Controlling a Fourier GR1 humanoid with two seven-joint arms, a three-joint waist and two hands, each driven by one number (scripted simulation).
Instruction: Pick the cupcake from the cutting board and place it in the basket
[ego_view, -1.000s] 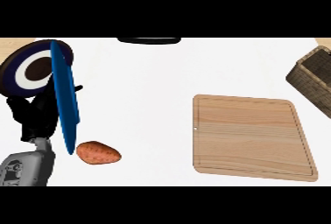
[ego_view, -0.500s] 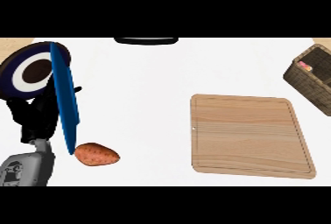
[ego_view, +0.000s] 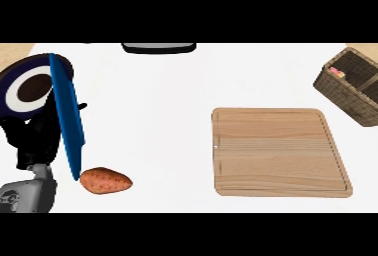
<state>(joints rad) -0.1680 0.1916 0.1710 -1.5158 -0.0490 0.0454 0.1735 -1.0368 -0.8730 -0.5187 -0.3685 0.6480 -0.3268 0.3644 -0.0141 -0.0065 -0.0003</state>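
Where the basket (ego_view: 347, 95) stands at the upper right edge of the head view, a small pink and yellow item shows in its left compartment, close against the woven wall. It is taken to be the cupcake (ego_view: 338, 72). Only a sliver of it is visible above the rim, so neither its shape nor its wrapper can be made out. The basket is brown wicker with a divider across its middle, and it is cut off by the edge of the view.

The cupcake lies well apart from the left hand (ego_view: 31, 142), which is on the opposite side of the counter (ego_view: 162, 100). The cutting board (ego_view: 279, 152) lies between them. The board is pale wood, rectangular, with a groove running near its border, and it lies flat just below the basket without touching it.

The left hand is black and shows at the left edge, partly hidden behind a narrow blue strip (ego_view: 66, 120) that stands steeply tilted. Whether this hand is closed or spread cannot be told. The right hand does not appear.

A round plate (ego_view: 16, 75) with a blue rim, white ring and dark centre sits above the left hand. An orange sweet potato (ego_view: 105, 180) lies at the strip's lower end. A dark object (ego_view: 159, 47) sits at the top edge.
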